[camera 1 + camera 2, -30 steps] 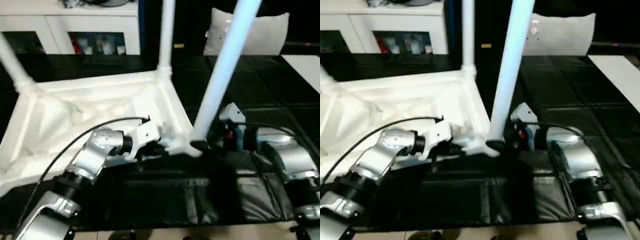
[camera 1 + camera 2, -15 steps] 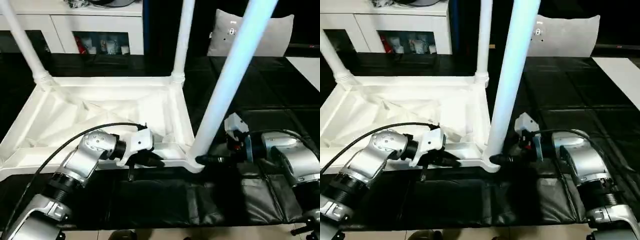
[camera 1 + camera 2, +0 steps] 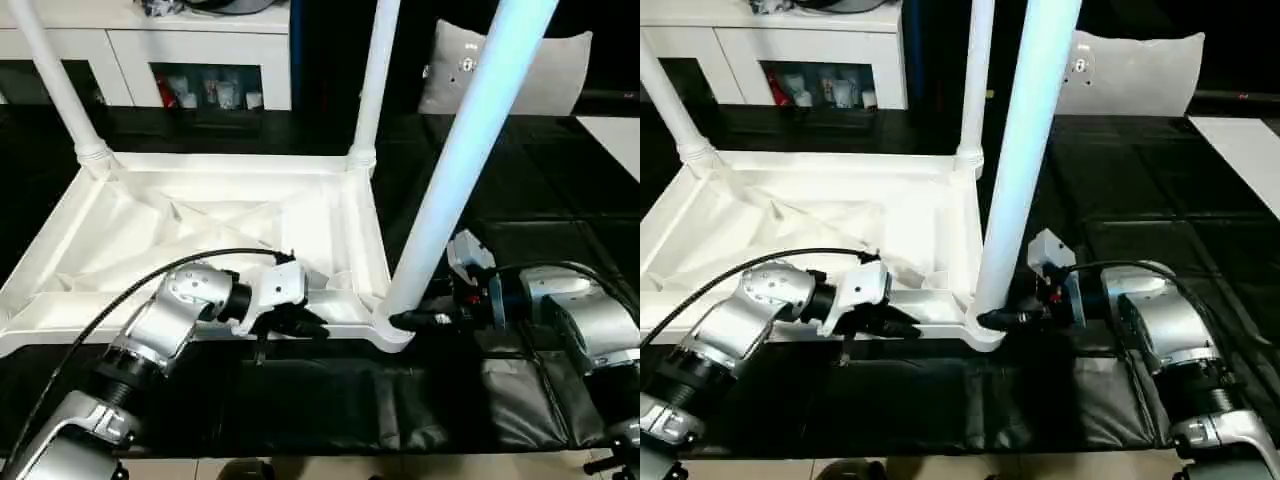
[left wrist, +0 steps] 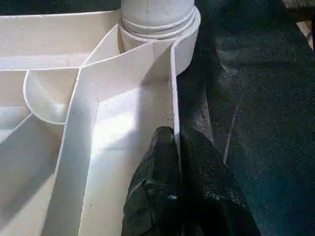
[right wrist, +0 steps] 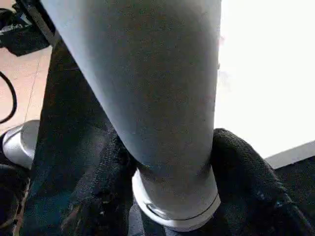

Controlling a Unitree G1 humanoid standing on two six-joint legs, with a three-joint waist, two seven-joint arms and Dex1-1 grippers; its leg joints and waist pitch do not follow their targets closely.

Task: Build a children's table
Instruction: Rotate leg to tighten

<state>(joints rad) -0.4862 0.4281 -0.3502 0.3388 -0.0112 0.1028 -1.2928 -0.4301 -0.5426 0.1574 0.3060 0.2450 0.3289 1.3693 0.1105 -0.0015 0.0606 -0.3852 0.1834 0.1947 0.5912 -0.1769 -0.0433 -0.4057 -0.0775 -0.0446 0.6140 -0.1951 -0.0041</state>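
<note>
Table (image 3: 215,235) lies upside down on the black-covered work table (image 3: 330,395), my left end effector (image 4: 176,189) pinching its near rim to steady it while my right end effector (image 5: 172,182) clasps the near-right leg (image 3: 455,170) at its socket, probably seating it.

Table (image 3: 200,215) upside down on black-covered work table; cabinet (image 3: 200,40), pillow (image 3: 545,70) behind.

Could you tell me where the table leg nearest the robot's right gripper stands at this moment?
The leg stands in the near right corner socket of the upturned table top, with the right gripper closed around its base.
</note>
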